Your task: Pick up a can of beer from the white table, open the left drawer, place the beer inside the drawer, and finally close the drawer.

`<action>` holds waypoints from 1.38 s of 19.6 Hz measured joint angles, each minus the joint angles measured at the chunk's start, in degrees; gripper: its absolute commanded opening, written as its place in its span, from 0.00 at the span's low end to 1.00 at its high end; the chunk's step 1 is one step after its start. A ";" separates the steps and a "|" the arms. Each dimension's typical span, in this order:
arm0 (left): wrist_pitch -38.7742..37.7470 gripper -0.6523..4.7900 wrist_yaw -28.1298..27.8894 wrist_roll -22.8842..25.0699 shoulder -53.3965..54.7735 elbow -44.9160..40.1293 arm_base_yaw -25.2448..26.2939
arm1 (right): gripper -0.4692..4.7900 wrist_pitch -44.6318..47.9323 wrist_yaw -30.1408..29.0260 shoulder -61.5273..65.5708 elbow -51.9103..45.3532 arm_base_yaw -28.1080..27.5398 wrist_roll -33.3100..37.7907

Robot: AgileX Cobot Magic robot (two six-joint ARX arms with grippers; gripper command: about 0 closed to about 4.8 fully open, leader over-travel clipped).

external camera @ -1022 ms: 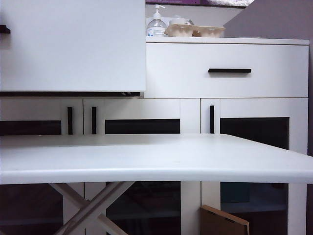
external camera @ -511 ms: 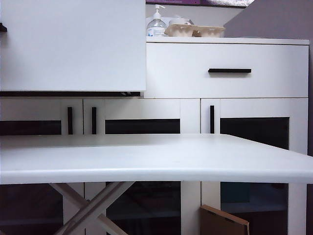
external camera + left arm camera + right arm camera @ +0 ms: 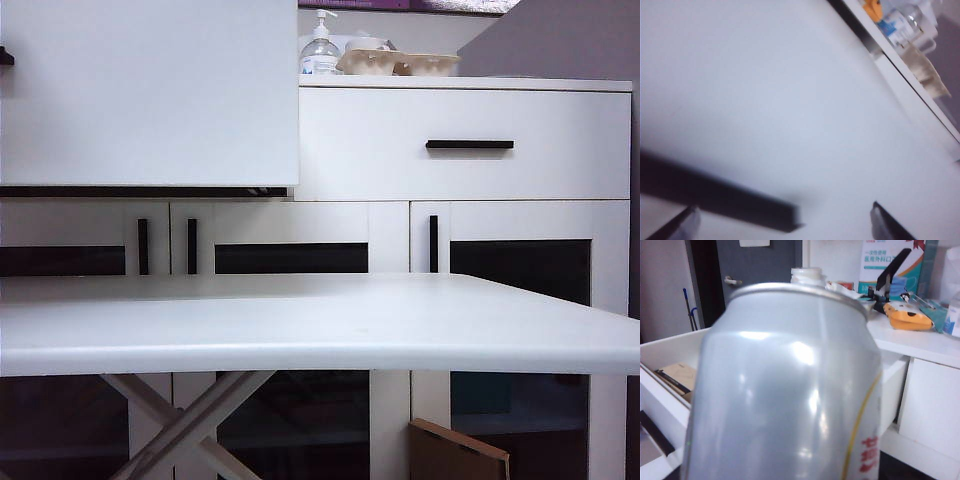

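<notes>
Your right hand (image 3: 785, 475) sits below the frame; its fingers don't show, but it grips the can. The can of beer (image 3: 785, 385) fills that wrist view, upright, before the pulled-out left drawer (image 3: 670, 390). Your left hand (image 3: 782, 227) is spread wide, empty, just off the drawer's black handle (image 3: 715, 197). Exterior: the bench (image 3: 300, 320) nearest, the drawer front at ten o'clock.

White table (image 3: 320, 325) fills the lower half of my exterior frame, top bare. Behind it, cabinet top (image 3: 465, 84) at upper right carries a pump bottle (image 3: 320, 48) and egg cartons (image 3: 398, 63) beside it.
</notes>
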 measured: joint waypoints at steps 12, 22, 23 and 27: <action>-15.15 0.60 -2.47 11.89 -1.40 16.65 -0.02 | 0.44 1.57 -1.90 13.33 14.27 0.07 0.00; -13.66 0.21 5.03 19.06 -1.46 19.82 -0.02 | 0.45 -2.58 -6.10 33.46 38.23 2.21 3.08; -13.40 0.21 5.01 19.04 -1.46 19.82 0.00 | 0.45 -2.49 -6.19 35.34 40.65 2.89 3.06; -12.70 0.21 5.18 19.04 -1.42 20.31 -0.02 | 0.45 -6.29 -6.27 43.39 49.03 4.72 3.04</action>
